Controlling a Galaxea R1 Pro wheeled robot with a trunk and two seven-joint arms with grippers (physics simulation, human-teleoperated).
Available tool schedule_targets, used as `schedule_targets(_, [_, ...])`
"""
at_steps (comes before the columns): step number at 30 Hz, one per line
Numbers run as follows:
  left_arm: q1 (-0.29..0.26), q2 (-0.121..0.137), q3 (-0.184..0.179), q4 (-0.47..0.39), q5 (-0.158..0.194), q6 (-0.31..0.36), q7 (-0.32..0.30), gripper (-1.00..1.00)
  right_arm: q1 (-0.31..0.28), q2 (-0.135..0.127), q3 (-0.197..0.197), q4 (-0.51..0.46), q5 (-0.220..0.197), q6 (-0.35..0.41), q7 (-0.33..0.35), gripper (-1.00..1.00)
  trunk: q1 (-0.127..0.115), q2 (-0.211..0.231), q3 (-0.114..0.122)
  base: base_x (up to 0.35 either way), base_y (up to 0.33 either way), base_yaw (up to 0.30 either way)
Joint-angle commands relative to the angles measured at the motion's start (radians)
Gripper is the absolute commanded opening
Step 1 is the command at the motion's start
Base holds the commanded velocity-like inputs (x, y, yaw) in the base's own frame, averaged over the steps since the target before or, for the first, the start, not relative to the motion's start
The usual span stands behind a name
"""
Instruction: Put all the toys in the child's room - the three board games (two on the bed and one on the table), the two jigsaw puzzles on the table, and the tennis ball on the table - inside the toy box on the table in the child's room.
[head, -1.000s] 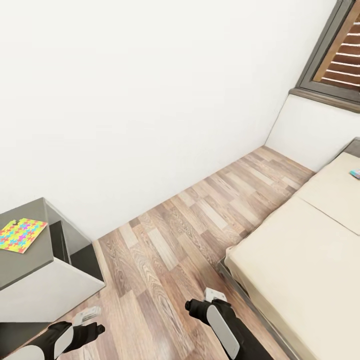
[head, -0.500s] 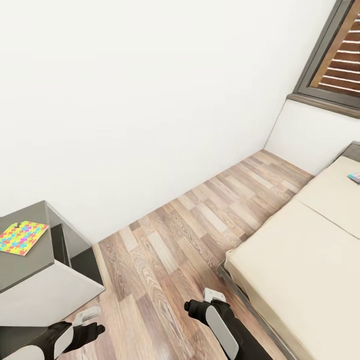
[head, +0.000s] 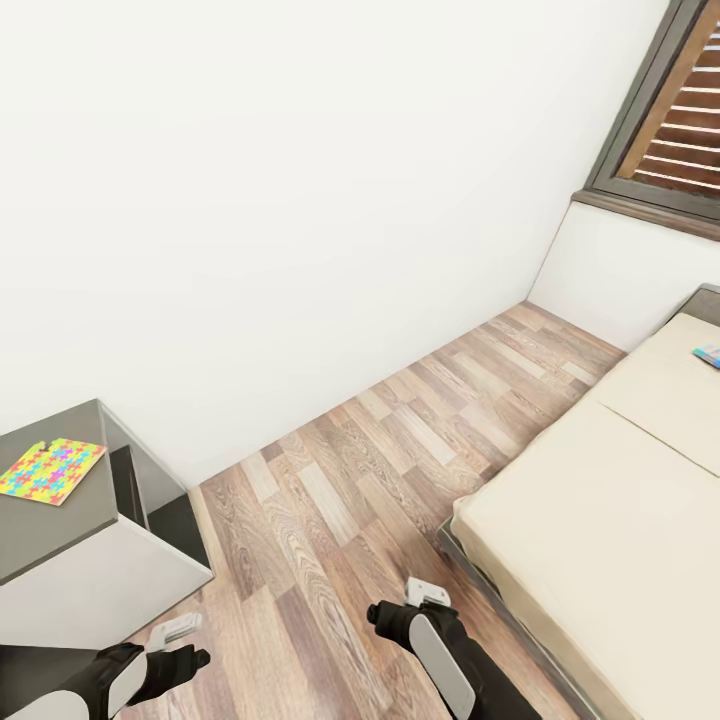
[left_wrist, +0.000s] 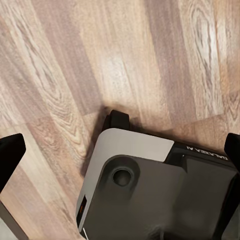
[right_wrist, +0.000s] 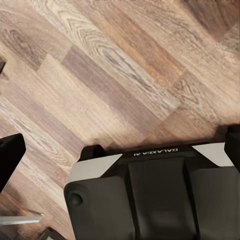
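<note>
Unmoved jigsaw puzzle (head: 50, 470) (camera shifted)

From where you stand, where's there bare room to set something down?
Most of the bed is bare cream mattress; a small blue board game sits only at its far end. The dark grey cabinet top is free nearer you, beside the jigsaw puzzle. The wood floor between cabinet and bed lies open.

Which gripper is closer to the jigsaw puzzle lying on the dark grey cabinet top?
Left. The left gripper hangs low over the floor, just in front of the cabinet carrying the jigsaw puzzle. The right gripper is farther off, beside the bed.
</note>
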Motion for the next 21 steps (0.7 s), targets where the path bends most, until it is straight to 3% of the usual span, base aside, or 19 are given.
schedule_targets(1, [0.000, 0.001, -0.004, -0.001, 0.007, 0.006, -0.001, 1.00, -0.001, -0.001, 0.003, -0.001, -0.010, 0.000, -0.010, 1.00, 0.001, -0.002, -0.002, -0.002, 0.001, 0.000])
schedule_targets(21, [0.000, -0.001, -0.004, -0.001, 0.007, 0.006, -0.002, 1.00, -0.001, 0.005, 0.011, 0.021, -0.005, -0.060, -0.010, 1.00, 0.001, -0.002, 0.012, -0.032, 0.000, 0.000])
